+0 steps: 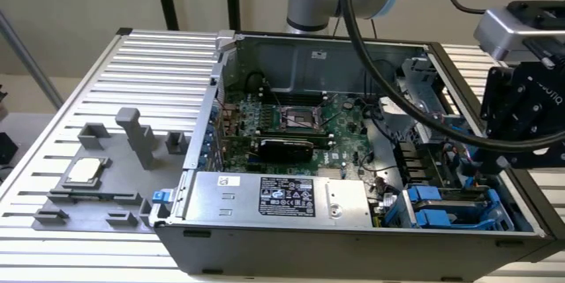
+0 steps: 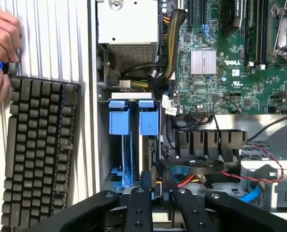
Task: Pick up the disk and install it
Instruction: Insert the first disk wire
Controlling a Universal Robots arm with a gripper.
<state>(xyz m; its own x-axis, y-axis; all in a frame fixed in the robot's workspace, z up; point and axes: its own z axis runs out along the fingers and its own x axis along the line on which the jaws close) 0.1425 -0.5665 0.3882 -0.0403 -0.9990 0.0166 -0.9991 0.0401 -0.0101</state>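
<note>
The disk (image 2: 144, 151) stands edge-on in the blue drive cage (image 2: 118, 171) at the case's corner, its blue carrier tab (image 2: 148, 122) beside a second blue tab (image 2: 119, 122). In the exterior view the two blue carriers (image 1: 434, 205) lie in the bay at the case's front right. My black gripper (image 2: 157, 180) hovers just over the disk's far end, fingers drawn close together with nothing seen between them. From outside, the gripper body (image 1: 521, 121) hangs above the bay's right side.
The open computer case (image 1: 212, 108) holds a motherboard (image 1: 292, 121), a silver power supply with black label (image 1: 278, 197) and loose cables (image 2: 201, 166). A grey fixture with a small square chip (image 1: 85, 170) sits left. A keyboard (image 2: 37, 154) and a person's hands (image 2: 0, 53) lie beside the case.
</note>
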